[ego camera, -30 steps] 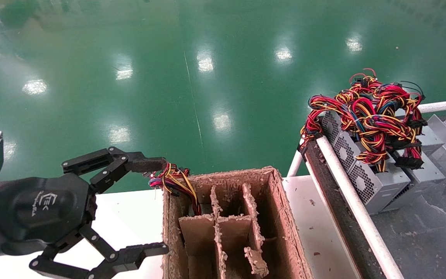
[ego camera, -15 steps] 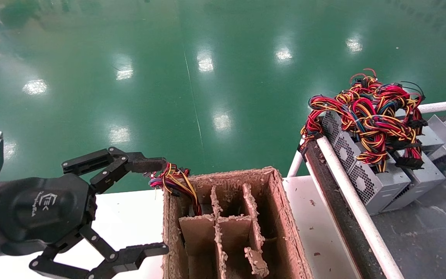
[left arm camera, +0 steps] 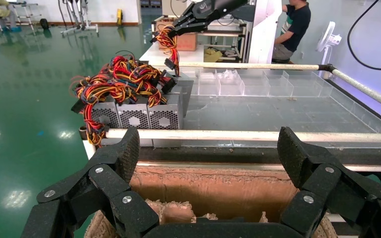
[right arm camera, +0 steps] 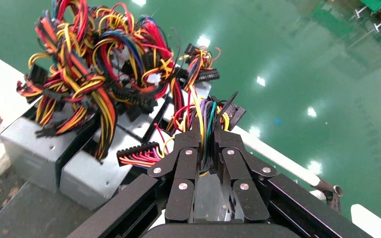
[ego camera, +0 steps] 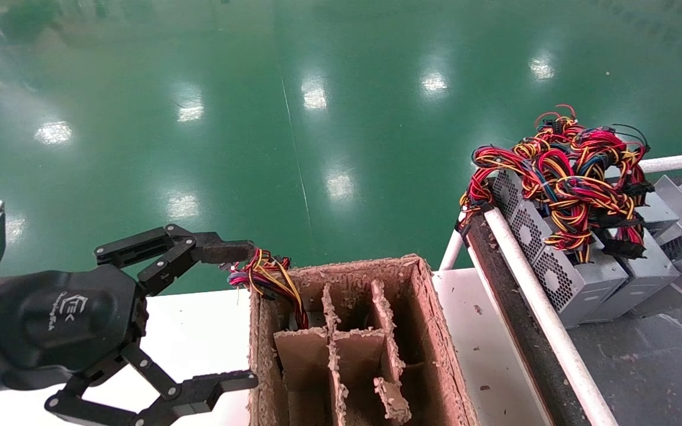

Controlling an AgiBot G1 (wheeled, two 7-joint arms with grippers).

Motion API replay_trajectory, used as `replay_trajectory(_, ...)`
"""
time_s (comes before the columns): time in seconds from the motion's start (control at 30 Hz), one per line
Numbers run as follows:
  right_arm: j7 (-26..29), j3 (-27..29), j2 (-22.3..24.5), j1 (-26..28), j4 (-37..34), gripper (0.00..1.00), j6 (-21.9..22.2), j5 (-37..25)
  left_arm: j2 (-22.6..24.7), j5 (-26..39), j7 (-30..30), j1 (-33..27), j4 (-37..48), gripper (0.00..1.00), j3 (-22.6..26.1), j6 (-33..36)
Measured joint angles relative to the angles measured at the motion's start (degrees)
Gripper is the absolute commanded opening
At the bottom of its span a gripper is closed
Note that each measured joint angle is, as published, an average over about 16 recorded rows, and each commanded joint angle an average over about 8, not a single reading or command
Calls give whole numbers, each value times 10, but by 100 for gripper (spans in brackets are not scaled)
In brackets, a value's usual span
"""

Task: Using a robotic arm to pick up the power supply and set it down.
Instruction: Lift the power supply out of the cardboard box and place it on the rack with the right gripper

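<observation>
My right claw (right arm camera: 206,148) is clamped on the wire bundle (right arm camera: 202,121) of a power supply (ego camera: 681,266), which shows at the right edge of the head frame, just beside the row of grey units (ego camera: 578,266) on the dark conveyor (ego camera: 643,367). The cardboard box (ego camera: 436,331) lies lower centre, well to the left of that load. My left claw (ego camera: 222,313), spread wide and holding nothing, sits at lower left against the box's near wall, so the carry runs leftward, I judge.
</observation>
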Motion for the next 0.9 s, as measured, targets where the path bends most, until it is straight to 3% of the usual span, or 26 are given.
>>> replay_trajectory(0.47,4,-19,59,-50,45,0,39,47,0,0,0,0,0,100,0,0)
replay_trajectory(0.9,-20,-41,56,-73,75,0,88,93,0,-1,0,0,0,100,1,0)
